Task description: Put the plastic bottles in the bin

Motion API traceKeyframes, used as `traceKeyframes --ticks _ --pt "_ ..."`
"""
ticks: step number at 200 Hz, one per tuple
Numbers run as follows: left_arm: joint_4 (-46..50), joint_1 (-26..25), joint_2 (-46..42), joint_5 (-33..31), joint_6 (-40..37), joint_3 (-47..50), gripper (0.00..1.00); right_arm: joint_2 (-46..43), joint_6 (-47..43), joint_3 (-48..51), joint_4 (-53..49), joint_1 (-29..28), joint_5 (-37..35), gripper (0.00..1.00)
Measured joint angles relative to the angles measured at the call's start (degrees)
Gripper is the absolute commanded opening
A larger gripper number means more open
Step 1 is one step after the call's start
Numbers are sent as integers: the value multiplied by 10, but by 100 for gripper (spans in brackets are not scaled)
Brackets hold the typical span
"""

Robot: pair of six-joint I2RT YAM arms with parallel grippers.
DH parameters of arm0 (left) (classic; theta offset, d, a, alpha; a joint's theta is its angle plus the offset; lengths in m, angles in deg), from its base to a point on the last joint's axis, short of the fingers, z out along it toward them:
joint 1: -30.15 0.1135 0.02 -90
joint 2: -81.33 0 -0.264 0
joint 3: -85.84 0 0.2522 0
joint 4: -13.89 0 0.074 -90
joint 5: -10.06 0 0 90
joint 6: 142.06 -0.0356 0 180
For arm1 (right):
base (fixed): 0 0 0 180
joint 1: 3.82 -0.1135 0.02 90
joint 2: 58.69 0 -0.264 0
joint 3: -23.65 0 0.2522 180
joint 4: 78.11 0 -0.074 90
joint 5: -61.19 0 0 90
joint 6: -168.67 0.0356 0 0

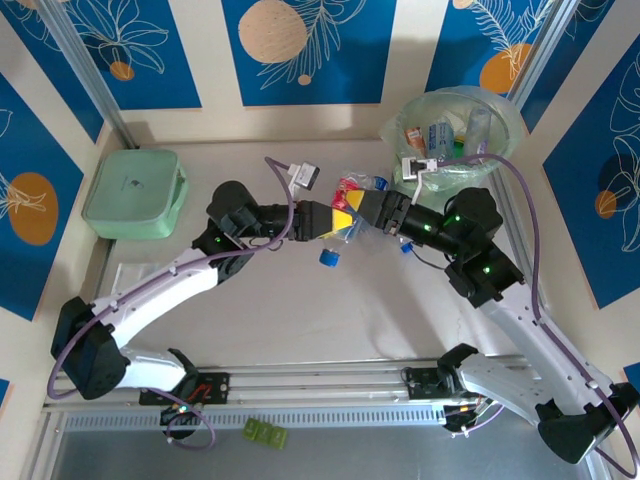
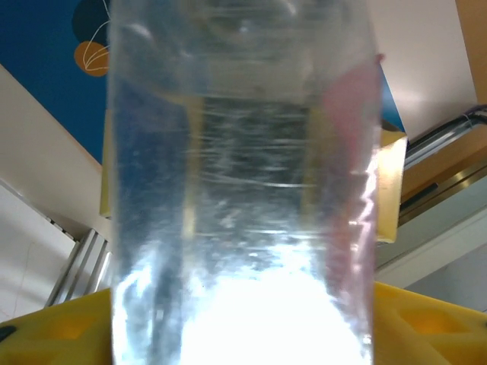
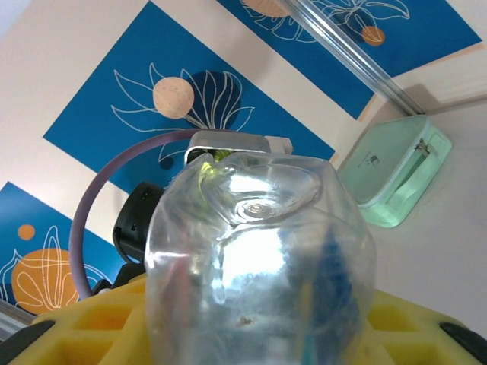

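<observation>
Bottle point(image 3: 259, 251) was clenched in right gripper point(image 1: 362, 208); left gripper point(image 1: 335, 222) hold unclear, and it should let go fully before the swing to the bin point(image 1: 505, 108).

Nothing is legible: the mint-green box point(image 1: 133, 193) bears a tiny mark, and bottles point(image 1: 438, 135) in the bin point(image 1: 503, 108) show blurred labels.

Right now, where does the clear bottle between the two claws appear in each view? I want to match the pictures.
Top external: the clear bottle is at the centre, where the left claw and the right claw meet.
Left wrist: the bottle stands in the middle, very near the lens.
Right wrist: the bottle is at lower centre, one end toward the camera.
Shared landmark: the blue flower wall panels.
</observation>
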Motion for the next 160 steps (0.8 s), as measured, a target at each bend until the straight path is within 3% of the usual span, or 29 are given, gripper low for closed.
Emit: traceKeyframes --ticks 38,61,108,160 --pt "17 -2 -4 -1 -23 1 87 -10 -7 0 -26 4 -16 46" --pt "115 -1 -32 -23 -91 -3 91 -22 -23 -5 -59 4 -37 46" --pt "442 -1 -124 -207 -358 -101 92 -24 -106 -115 -207 25 -118 44" --pt "559 -1 -172 -334 -515 -97 92 50 -204 -302 -349 128 -181 43"
